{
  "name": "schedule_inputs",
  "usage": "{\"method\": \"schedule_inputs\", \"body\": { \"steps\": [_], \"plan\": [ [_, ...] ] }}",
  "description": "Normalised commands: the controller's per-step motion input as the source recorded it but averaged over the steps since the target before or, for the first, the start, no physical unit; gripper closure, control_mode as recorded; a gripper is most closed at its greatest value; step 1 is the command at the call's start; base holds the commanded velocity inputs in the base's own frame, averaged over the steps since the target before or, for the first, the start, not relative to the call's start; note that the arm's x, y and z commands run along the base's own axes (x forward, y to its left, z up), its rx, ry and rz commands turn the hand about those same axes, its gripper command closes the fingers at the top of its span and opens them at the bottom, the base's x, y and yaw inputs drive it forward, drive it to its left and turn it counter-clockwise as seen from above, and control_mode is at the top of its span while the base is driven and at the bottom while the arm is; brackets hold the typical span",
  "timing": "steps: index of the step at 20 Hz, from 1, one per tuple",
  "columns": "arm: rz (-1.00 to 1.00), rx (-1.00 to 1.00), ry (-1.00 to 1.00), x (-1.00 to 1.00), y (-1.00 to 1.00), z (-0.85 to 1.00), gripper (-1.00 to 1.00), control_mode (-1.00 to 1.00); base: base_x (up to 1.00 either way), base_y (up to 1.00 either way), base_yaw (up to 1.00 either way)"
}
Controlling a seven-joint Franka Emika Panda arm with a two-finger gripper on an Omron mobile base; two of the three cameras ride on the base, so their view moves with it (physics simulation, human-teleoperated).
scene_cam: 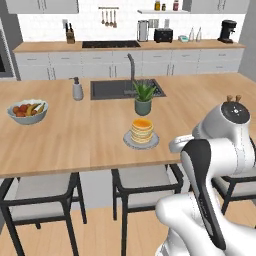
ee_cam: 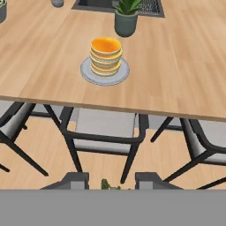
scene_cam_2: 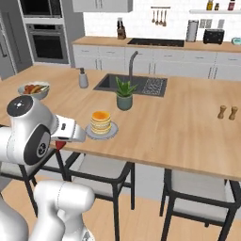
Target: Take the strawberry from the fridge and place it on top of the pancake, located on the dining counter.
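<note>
Clenched on the strawberry, the end effector sits at the frame's bottom; the berry could roll off the pancake if released off-centre.

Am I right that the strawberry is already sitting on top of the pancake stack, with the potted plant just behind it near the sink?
Not quite. The top of the pancake is bare in the hand view. The strawberry shows as a bit of red at the tool in the right base view, short of the dining counter. The potted plant does stand just behind the stack, near the sink.
</note>
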Motion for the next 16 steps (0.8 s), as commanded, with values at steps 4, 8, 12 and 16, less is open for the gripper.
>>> {"method": "schedule_inputs", "body": {
  "steps": [4,8,12,16],
  "plan": [
    [0.00,0.00,0.00,0.00,0.00,0.00,1.00,1.00,0.15,0.26,-0.06],
    [0.00,0.00,0.00,0.00,0.00,0.00,1.00,1.00,0.08,0.27,-0.08],
    [0.00,0.00,0.00,0.00,0.00,0.00,1.00,1.00,0.03,0.34,-0.10],
    [0.00,0.00,0.00,0.00,0.00,0.00,1.00,1.00,0.00,0.37,-0.08]
  ]
}}
